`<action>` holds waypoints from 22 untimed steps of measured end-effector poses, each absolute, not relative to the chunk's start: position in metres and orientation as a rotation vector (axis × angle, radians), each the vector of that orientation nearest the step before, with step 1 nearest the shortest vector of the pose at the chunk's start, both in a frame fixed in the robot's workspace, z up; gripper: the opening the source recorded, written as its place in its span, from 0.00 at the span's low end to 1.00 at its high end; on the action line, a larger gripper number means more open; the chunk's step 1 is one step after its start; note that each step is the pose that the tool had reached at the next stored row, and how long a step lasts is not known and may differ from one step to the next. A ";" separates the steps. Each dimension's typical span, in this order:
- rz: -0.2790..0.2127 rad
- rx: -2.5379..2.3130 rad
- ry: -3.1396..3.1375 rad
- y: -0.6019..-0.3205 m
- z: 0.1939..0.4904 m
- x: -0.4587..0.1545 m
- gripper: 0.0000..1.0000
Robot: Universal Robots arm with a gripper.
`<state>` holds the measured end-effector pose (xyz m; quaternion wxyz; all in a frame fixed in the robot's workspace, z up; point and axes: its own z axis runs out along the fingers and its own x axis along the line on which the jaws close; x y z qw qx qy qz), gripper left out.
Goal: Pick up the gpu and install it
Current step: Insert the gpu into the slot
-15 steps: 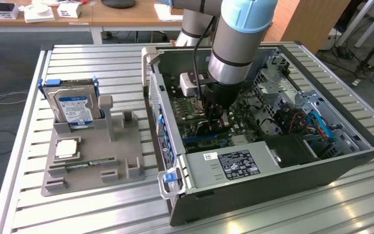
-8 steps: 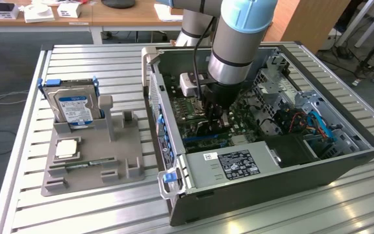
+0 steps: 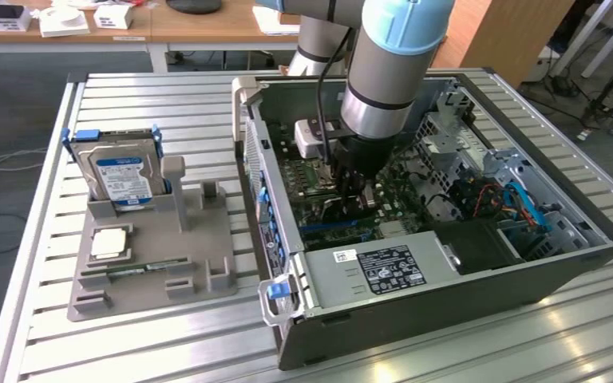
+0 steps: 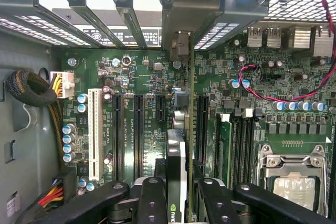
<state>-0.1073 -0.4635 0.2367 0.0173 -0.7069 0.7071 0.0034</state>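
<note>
The black claw [image 4: 182,200] is clamped on the thin dark gpu card [image 4: 176,156] with its silvery end bracket, held on edge over the green motherboard [image 4: 131,72] inside the open grey computer case [image 3: 466,311] on the slatted metal worktop [image 3: 125,351]; its lower edge seems near a slot, contact unclear

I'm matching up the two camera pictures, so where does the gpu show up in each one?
Exterior view: gpu under the end effector, inside the open case.
Wrist view: gpu edge-on in the end effector's grip, between two black slots.
Shared landmark: the green motherboard beneath the card.
</note>
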 end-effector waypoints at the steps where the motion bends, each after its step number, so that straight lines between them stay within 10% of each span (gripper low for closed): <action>1: 0.011 -2.197 2.197 -0.464 0.237 -0.107 0.28; 22: 0.011 -2.196 2.196 -0.463 0.236 -0.107 0.35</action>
